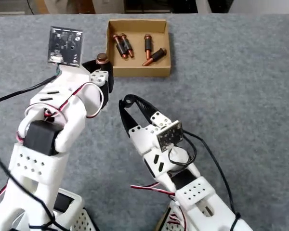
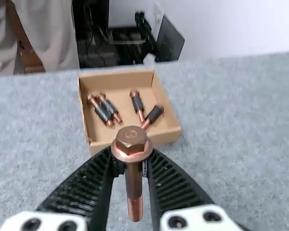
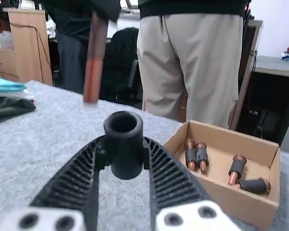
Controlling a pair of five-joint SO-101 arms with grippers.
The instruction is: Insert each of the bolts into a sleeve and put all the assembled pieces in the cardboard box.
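My left gripper is shut on a copper bolt, gripped just under its hex head. In the high view this bolt is held just left of the cardboard box. My right gripper is shut on a black sleeve that stands upright with its open end up. The bolt's shaft hangs above the sleeve and off to one side, apart from it. The right gripper sits in the middle of the table, nearer than the box. Several assembled pieces lie in the box.
Grey carpet covers the table, with open room to the right of the box. The box lies just beyond the left gripper, and it sits beyond the right gripper to one side. People stand behind the table's far edge.
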